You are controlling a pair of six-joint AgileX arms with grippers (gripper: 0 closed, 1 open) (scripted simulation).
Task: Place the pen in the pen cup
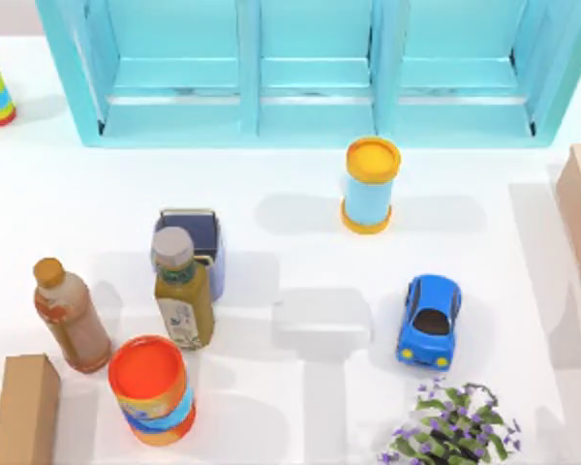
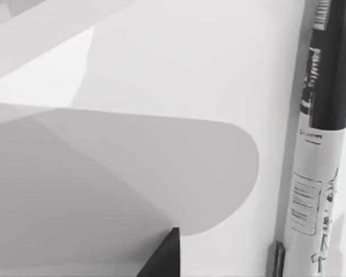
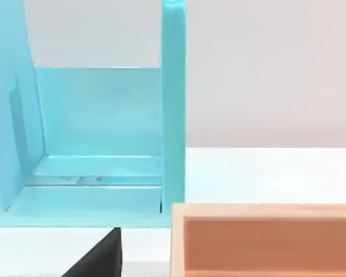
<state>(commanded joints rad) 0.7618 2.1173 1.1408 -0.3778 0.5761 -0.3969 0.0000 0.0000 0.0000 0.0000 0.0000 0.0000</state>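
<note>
Closely, bottle (image 1: 183,291) before pen cup (image 1: 196,242) (touching)

turquoise shelf (image 3: 104,138) stands beside a tan wooden box (image 3: 265,239).

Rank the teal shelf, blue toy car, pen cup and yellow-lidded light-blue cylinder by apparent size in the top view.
1. Teal shelf, by far the largest.
2. Blue toy car.
3. Yellow-lidded cylinder and pen cup: too close to rank, since the green-tea bottle hides part of the cup.

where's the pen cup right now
In the top view, the small squarish periwinkle-blue pen cup stands left of centre, directly behind the green-labelled bottle.
</note>
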